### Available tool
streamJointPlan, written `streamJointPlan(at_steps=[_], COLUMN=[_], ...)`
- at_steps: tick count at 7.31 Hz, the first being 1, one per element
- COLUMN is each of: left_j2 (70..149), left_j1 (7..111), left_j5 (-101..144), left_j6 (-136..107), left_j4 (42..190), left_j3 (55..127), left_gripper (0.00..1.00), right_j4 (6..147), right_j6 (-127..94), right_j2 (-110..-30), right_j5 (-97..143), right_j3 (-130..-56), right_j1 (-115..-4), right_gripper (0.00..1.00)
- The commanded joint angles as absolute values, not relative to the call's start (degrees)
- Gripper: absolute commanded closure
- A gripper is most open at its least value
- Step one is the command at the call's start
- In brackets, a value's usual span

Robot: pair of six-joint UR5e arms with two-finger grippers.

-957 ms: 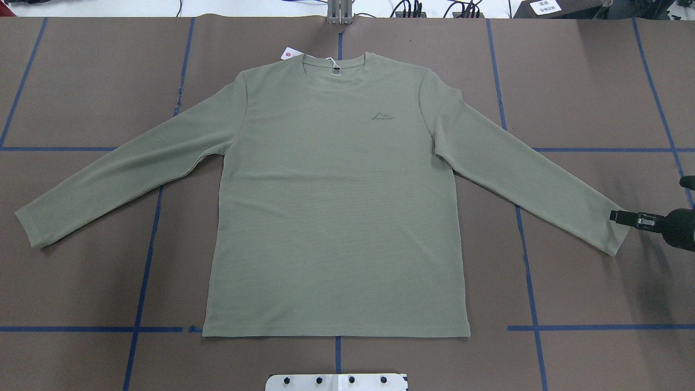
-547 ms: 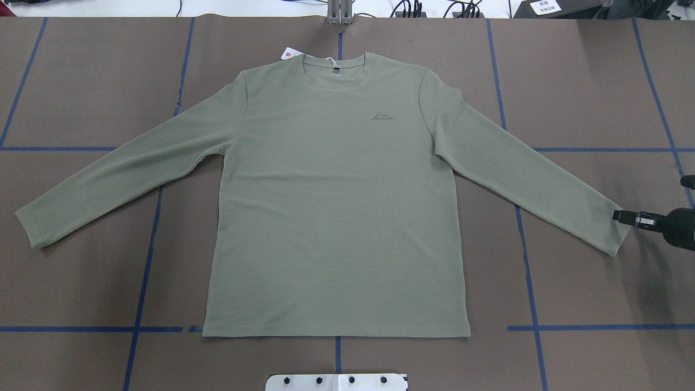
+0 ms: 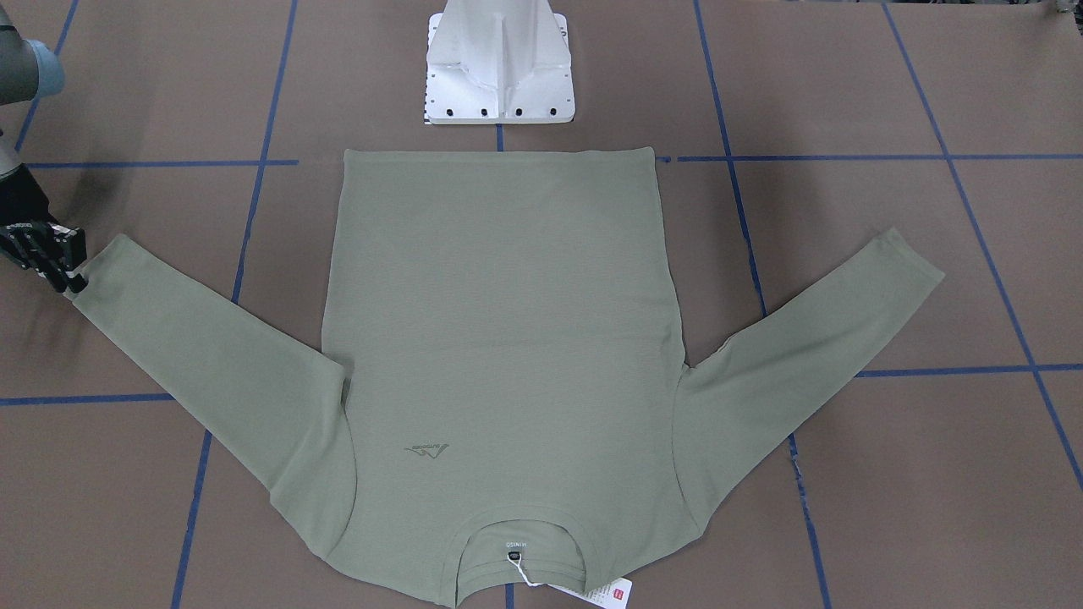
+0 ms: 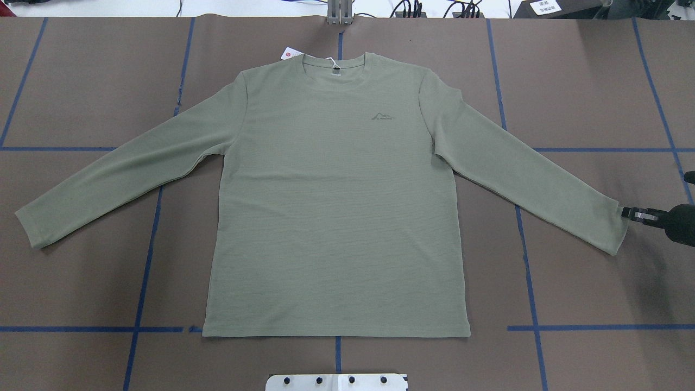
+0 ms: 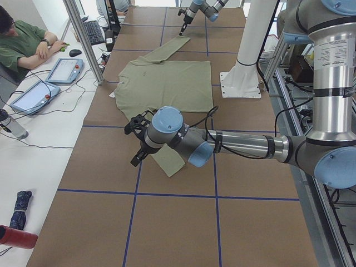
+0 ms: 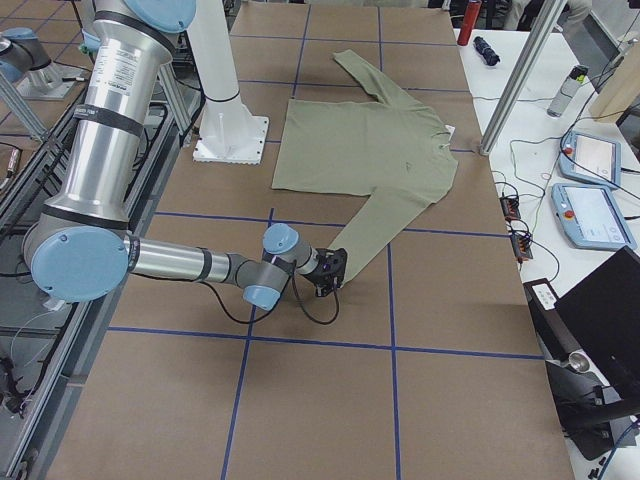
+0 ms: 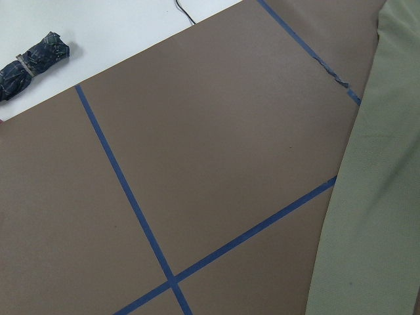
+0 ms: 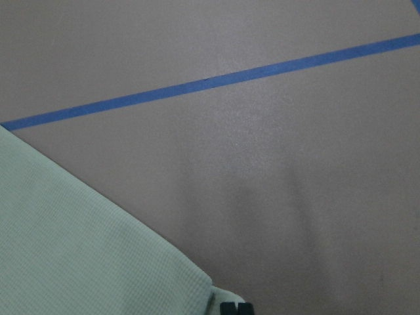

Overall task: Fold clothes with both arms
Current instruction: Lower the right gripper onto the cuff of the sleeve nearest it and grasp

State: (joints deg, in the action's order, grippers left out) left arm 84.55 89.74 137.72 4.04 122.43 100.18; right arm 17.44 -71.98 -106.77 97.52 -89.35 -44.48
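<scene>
The sage-green long-sleeved shirt (image 4: pixel 336 206) (image 3: pixel 499 321) lies flat and face up, sleeves spread, neck toward the far edge. Its white hang tag (image 4: pixel 289 53) shows beside the collar. My right gripper (image 4: pixel 624 213) (image 3: pixel 74 283) is low on the table at the right sleeve's cuff (image 4: pixel 616 228). Its black fingertips (image 8: pixel 236 308) are together, pinching the cuff corner. My left gripper (image 5: pixel 133 142) shows only in the exterior left view, hovering by the left sleeve's cuff (image 5: pixel 169 161), open.
Brown table paper carries a grid of blue tape (image 4: pixel 144 271). The white pedestal base (image 3: pixel 499 68) stands at the hem side. A seated person (image 5: pixel 22 41), tablets (image 5: pixel 61 69) and a folded umbrella (image 7: pixel 33 62) are on the white side table.
My right gripper has slid slightly outward, from over the right cuff to its edge. The shirt has not moved.
</scene>
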Motion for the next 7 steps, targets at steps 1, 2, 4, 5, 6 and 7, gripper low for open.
streamJointPlan(at_steps=[1, 2, 4, 5, 6, 7], left_j2=[84.6, 84.6, 84.6, 84.6, 84.6, 84.6], left_j1=[89.7, 89.7, 89.6, 89.6, 89.6, 89.6], left_j5=[137.7, 137.7, 137.7, 137.7, 137.7, 137.7], left_j6=[4.0, 4.0, 4.0, 4.0, 4.0, 4.0], left_j4=[122.4, 122.4, 122.4, 122.4, 122.4, 122.4], left_j3=[100.1, 100.2, 99.9, 99.9, 99.9, 100.0], left_gripper=[0.0, 0.0, 0.0, 0.0, 0.0, 0.0], right_j4=[18.6, 23.0, 39.8, 48.9, 56.4, 64.6], right_j6=[-72.0, -71.9, -72.3, -72.9, -73.3, -75.7], right_j2=[-106.6, -106.6, -106.2, -103.7, -98.7, -91.0], right_j5=[100.5, 105.2, 106.2, 105.9, 105.7, 105.0], right_j3=[-91.2, -94.7, -108.9, -114.5, -116.3, -116.1], right_j1=[-48.6, -53.5, -54.3, -54.3, -54.3, -54.3], right_gripper=[1.0, 1.0, 1.0, 1.0, 1.0, 1.0])
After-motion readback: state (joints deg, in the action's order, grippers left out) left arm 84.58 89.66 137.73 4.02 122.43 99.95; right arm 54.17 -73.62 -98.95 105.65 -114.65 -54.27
